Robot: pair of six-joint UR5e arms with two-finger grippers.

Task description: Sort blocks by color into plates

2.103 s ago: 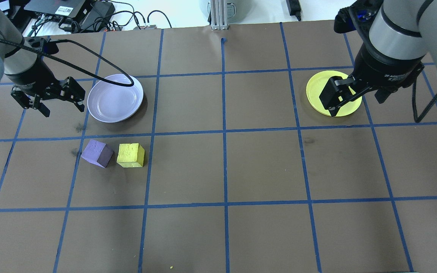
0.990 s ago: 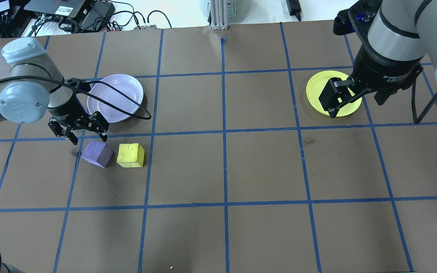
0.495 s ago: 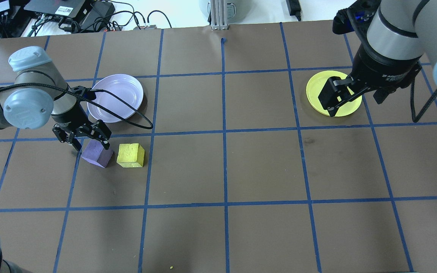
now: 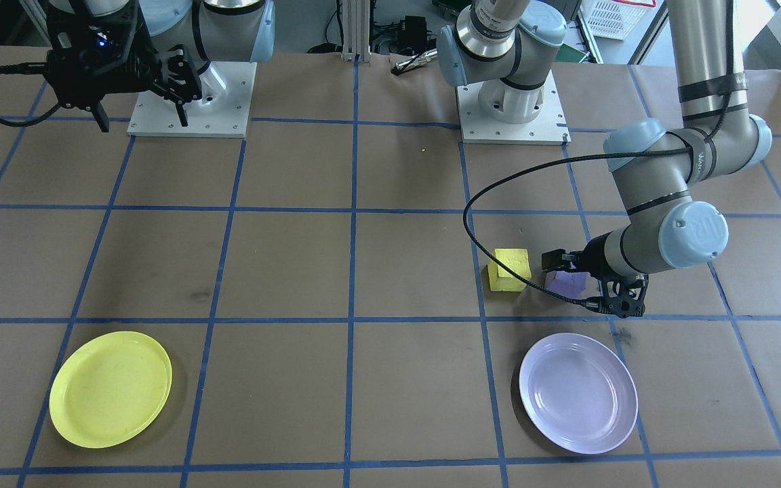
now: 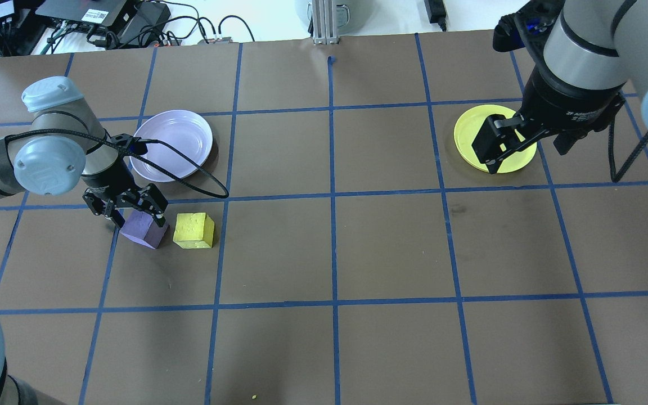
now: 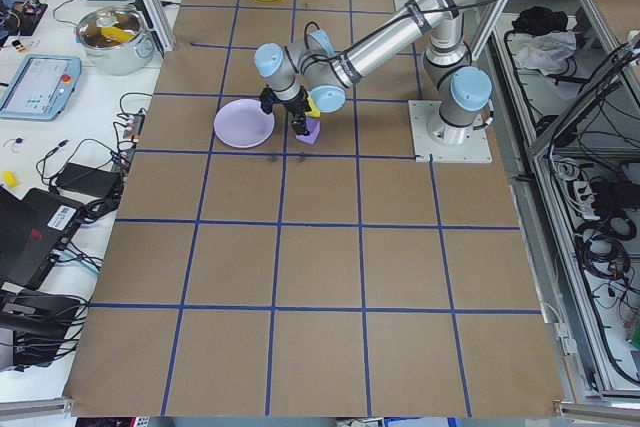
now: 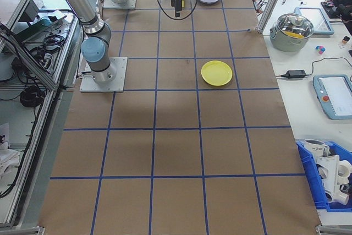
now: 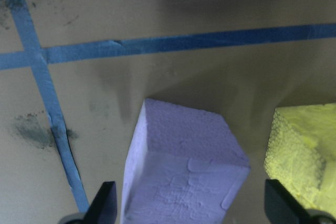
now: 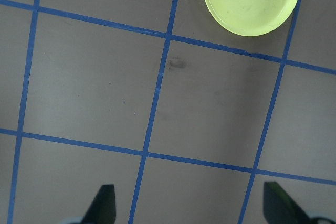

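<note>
The purple block (image 5: 147,230) lies on the brown table beside the yellow block (image 5: 193,230), which is on its right in the overhead view. My left gripper (image 5: 133,211) is open and lowered over the purple block (image 8: 184,166). One finger (image 8: 105,203) stands on each side of it without visibly touching, and the yellow block (image 8: 304,156) is just past the right finger. The lavender plate (image 5: 172,145) sits just beyond, holding nothing. My right gripper (image 5: 493,152) hangs open and high over bare table short of the yellow plate (image 5: 473,132), and that plate (image 9: 251,1) also holds nothing.
The left arm's black cable (image 5: 200,185) loops over the lavender plate's near edge. Cables and electronics (image 5: 104,17) crowd the far table edge. The two arm bases (image 4: 190,102) (image 4: 512,108) stand on the robot's side. Blue tape lines grid the table.
My left gripper came from beside the lavender plate toward the near side and down, and its open fingers now straddle the purple block. The right arm has hardly moved. Neither block has shifted.
</note>
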